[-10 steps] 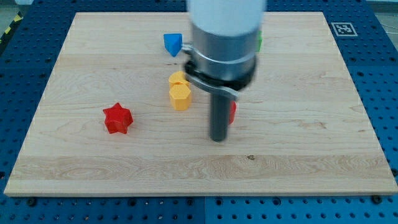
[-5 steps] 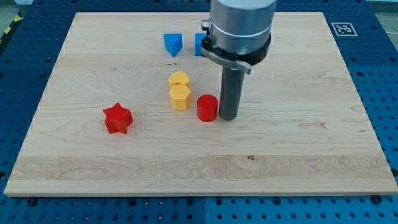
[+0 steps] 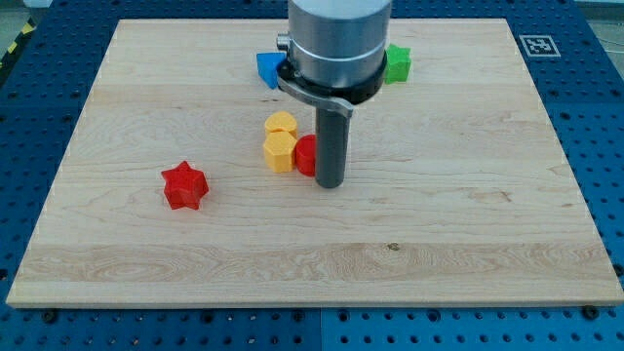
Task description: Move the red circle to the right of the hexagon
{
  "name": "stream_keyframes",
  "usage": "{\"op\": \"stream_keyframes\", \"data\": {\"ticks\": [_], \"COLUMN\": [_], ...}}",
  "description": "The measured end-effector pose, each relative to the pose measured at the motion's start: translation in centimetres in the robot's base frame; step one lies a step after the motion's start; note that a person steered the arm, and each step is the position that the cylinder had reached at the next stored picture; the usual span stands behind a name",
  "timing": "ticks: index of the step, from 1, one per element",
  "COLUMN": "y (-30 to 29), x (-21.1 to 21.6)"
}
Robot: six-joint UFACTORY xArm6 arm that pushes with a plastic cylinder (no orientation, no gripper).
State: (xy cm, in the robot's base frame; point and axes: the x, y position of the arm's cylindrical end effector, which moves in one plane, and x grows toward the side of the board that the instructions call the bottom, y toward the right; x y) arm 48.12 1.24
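My tip [image 3: 330,184] touches the red circle [image 3: 305,156] at its 4 o'clock; the circle touches the yellow hexagon [image 3: 280,152] at 3 o'clock; the rod has no jaws

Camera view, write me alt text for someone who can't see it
My tip rests against the right side of the red circle, which sits beside the yellow hexagon on a wooden board. A red star lies to the left; blue and green blocks sit near the top.
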Motion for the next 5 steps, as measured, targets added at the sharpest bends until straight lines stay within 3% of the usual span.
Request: {"op": "stream_keyframes", "data": {"ticks": [3,4,5], "y": [0.5,-0.2,-6.6], "x": [-0.6,1.5,1.6]}}
